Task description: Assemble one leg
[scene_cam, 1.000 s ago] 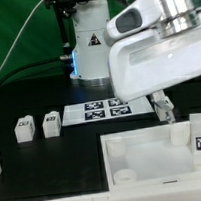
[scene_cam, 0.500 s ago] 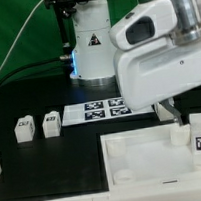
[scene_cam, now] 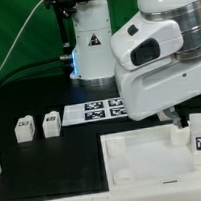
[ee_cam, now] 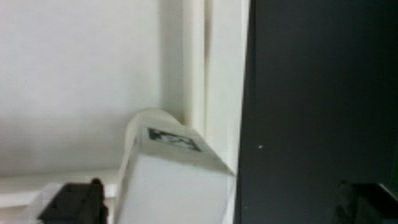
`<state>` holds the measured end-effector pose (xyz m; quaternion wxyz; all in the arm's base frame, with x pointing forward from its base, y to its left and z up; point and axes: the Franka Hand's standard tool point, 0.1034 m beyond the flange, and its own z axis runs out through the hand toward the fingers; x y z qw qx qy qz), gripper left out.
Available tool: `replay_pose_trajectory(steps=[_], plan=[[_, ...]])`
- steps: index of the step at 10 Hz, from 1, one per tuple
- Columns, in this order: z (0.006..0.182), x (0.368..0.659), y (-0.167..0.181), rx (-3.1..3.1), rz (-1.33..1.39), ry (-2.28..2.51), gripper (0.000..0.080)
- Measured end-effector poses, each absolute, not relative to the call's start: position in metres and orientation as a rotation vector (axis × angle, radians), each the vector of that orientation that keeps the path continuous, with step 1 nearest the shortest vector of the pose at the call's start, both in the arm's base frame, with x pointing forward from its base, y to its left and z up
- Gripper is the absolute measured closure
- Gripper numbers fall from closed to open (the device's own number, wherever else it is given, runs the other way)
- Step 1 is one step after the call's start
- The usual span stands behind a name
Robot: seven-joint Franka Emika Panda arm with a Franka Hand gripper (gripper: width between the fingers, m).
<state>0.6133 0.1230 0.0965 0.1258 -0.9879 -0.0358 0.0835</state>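
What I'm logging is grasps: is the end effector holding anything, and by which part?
Nothing: the end effector is open, its fingers clear of the leg between them.

- Ext cam: raised, mid-range, faces robot base (scene_cam: 90, 39) across table (scene_cam: 28, 96).
- Wrist cam: v. close, looks down onto panel (ee_cam: 89, 80) edge + leg (ee_cam: 178, 178).
- Shared: panel.

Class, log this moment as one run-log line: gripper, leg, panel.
gripper: open, down at the panel's edge | leg: between the fingertips, gap on each side, not gripped | panel: flat on table
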Motion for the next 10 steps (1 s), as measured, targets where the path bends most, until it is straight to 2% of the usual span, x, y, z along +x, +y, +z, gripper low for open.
replay_pose_trajectory(steps=[4, 7, 9, 10], plan=[[0.091, 0.630, 0.104, -2.933, 0.214, -0.036, 0.0151], [0.082, 0.627, 0.106, -2.938, 0.182, -0.033, 0.0151], [0.083, 0.627, 0.105, -2.938, 0.181, -0.032, 0.0151], [0.083, 0.627, 0.105, -2.938, 0.181, -0.032, 0.0273]])
